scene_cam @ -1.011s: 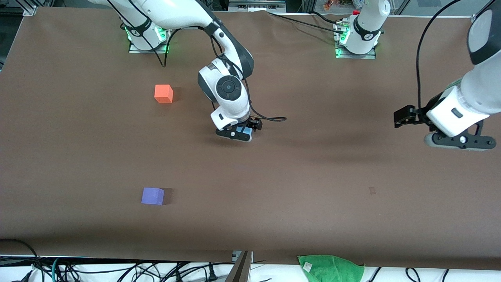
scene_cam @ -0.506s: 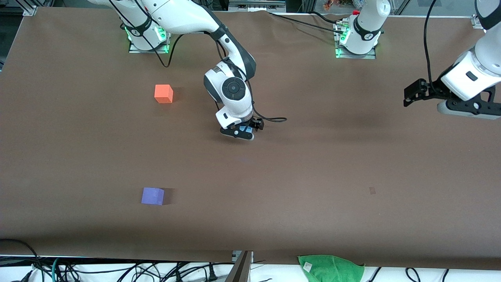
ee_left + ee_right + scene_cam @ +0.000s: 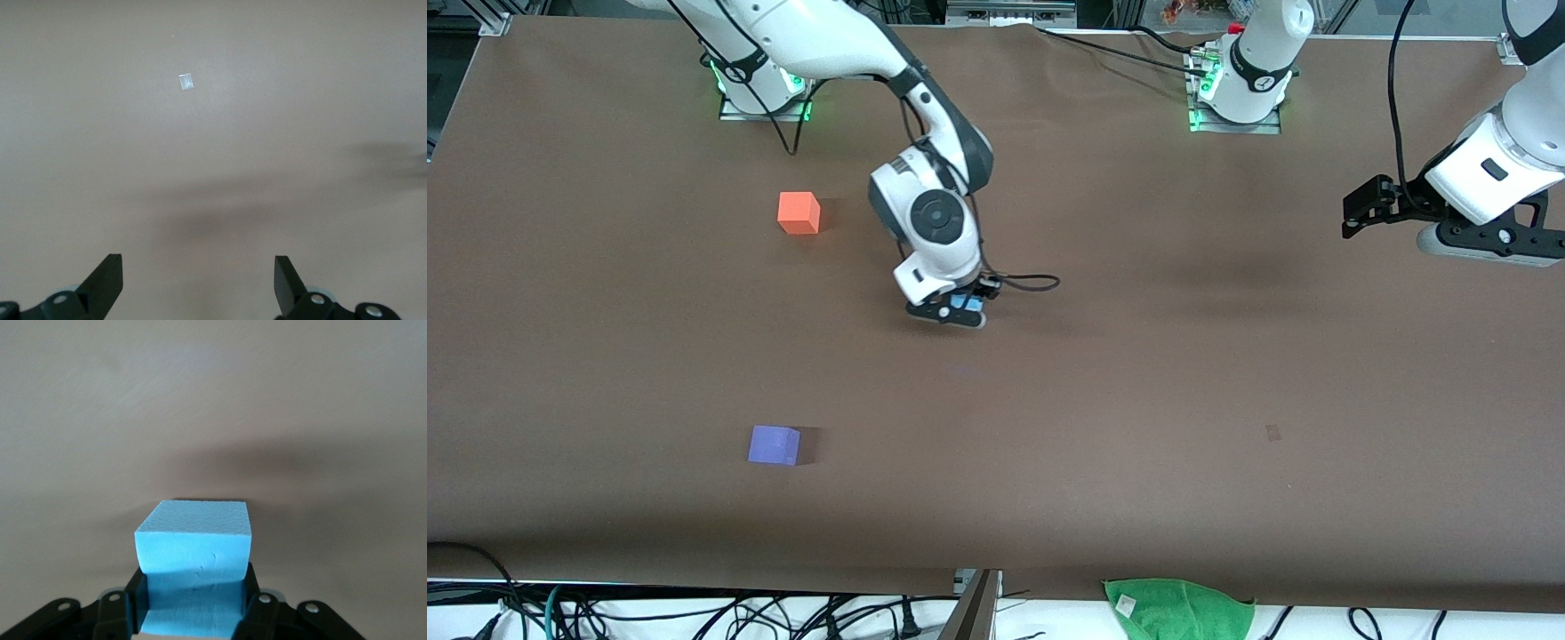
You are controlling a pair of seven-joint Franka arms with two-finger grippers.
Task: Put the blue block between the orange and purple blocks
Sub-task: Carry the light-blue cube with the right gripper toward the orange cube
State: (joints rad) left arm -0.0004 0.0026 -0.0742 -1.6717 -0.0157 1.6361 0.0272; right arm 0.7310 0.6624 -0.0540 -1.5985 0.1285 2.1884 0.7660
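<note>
My right gripper point(image 3: 959, 311) is shut on the light blue block point(image 3: 963, 302) and holds it above the bare middle of the brown table. In the right wrist view the blue block point(image 3: 193, 543) sits clamped between the two black fingers. The orange block point(image 3: 799, 212) lies on the table toward the right arm's end, near that arm's base. The purple block point(image 3: 774, 444) lies nearer to the front camera, roughly in line with the orange one. My left gripper point(image 3: 1356, 216) is open and empty, raised over the left arm's end of the table; its wrist view point(image 3: 198, 283) shows only bare table.
A green cloth point(image 3: 1178, 609) lies off the table's front edge, with cables beside it. A small pale scrap point(image 3: 1272, 433) lies on the table toward the left arm's end; it also shows in the left wrist view point(image 3: 187, 81).
My right gripper has come down and closed on the blue block. The left arm drew back toward its own end, then stayed.
</note>
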